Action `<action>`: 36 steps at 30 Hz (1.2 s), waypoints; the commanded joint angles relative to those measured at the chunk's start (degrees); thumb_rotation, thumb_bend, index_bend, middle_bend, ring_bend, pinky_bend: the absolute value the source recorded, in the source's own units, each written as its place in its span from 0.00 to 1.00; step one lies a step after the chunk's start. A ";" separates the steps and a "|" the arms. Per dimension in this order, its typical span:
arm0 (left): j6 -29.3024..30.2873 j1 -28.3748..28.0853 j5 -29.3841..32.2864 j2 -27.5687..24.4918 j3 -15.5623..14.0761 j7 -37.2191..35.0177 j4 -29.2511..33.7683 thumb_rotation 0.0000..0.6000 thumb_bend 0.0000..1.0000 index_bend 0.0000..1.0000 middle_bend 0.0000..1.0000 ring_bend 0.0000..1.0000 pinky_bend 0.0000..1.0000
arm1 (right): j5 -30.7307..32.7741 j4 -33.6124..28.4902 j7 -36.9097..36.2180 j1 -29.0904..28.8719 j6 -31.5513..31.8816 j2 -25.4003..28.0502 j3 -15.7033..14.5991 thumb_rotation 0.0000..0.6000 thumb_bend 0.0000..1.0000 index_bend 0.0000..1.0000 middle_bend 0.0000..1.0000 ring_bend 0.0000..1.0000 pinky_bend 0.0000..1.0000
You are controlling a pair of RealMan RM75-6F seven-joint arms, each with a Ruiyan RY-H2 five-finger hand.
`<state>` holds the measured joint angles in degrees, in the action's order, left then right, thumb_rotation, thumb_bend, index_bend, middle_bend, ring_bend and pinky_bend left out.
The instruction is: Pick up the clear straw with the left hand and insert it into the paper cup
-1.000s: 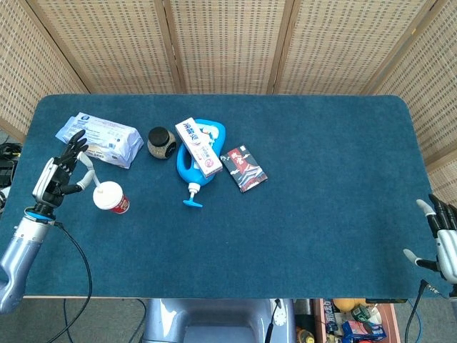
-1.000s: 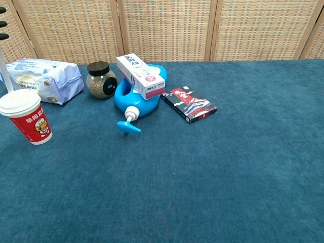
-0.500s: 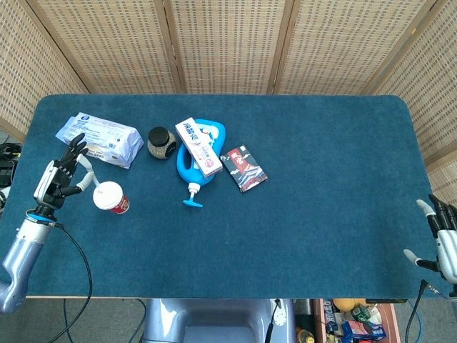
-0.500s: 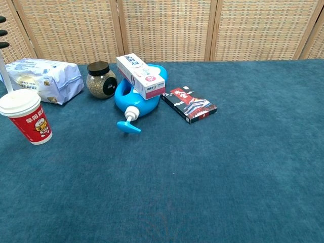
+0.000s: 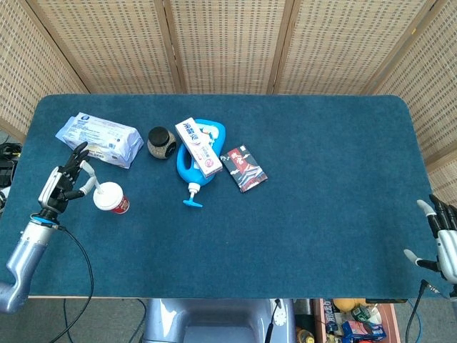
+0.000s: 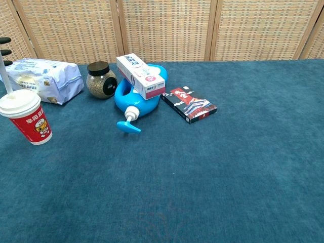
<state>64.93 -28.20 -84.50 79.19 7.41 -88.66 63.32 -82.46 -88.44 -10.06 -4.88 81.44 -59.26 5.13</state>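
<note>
The red-and-white paper cup [image 5: 112, 199] with a white lid stands near the table's left side; in the chest view this cup [image 6: 23, 117] is at the far left. My left hand [image 5: 63, 182] is just left of it and pinches the clear straw [image 5: 91, 179], which slants down toward the lid. The chest view shows the straw [image 6: 6, 78] nearly upright with its lower end at the lid, and only dark fingertips [image 6: 4, 50] at the frame edge. Whether the end has gone through the lid I cannot tell. My right hand [image 5: 443, 243] hangs open at the table's near right corner.
Behind the cup lies a pack of wipes [image 5: 100, 140]. To its right are a dark-lidded jar [image 5: 161, 142], a blue pump bottle [image 5: 200, 166] with a toothpaste box [image 5: 199, 146] on top, and a black box [image 5: 244, 168].
My left hand has sunk and shifted slightly toward the near edge, with the straw's lower end still at the cup lid. The right hand has not moved.
</note>
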 commanded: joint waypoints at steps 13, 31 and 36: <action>1.33 0.11 -2.25 0.61 -1.79 -0.24 -2.45 1.00 0.42 0.27 0.00 0.00 0.00 | -0.30 0.02 -0.25 0.09 0.17 -0.02 -0.11 1.00 0.00 0.00 0.00 0.00 0.00; 14.31 6.11 -6.82 -10.46 -4.19 25.70 9.42 1.00 0.25 0.00 0.00 0.00 0.00 | -1.42 -0.44 -0.98 0.59 1.45 0.48 -0.34 1.00 0.00 0.00 0.00 0.00 0.00; 16.31 12.26 1.85 -16.07 -4.50 68.43 24.24 1.00 0.10 0.00 0.00 0.00 0.00 | -1.60 -0.41 -0.76 0.77 1.88 0.45 -0.38 1.00 0.00 0.00 0.00 0.00 0.00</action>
<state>77.51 -22.51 -88.96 70.08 4.06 -58.18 72.65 -84.04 -88.85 -10.85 -4.14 83.28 -58.80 4.75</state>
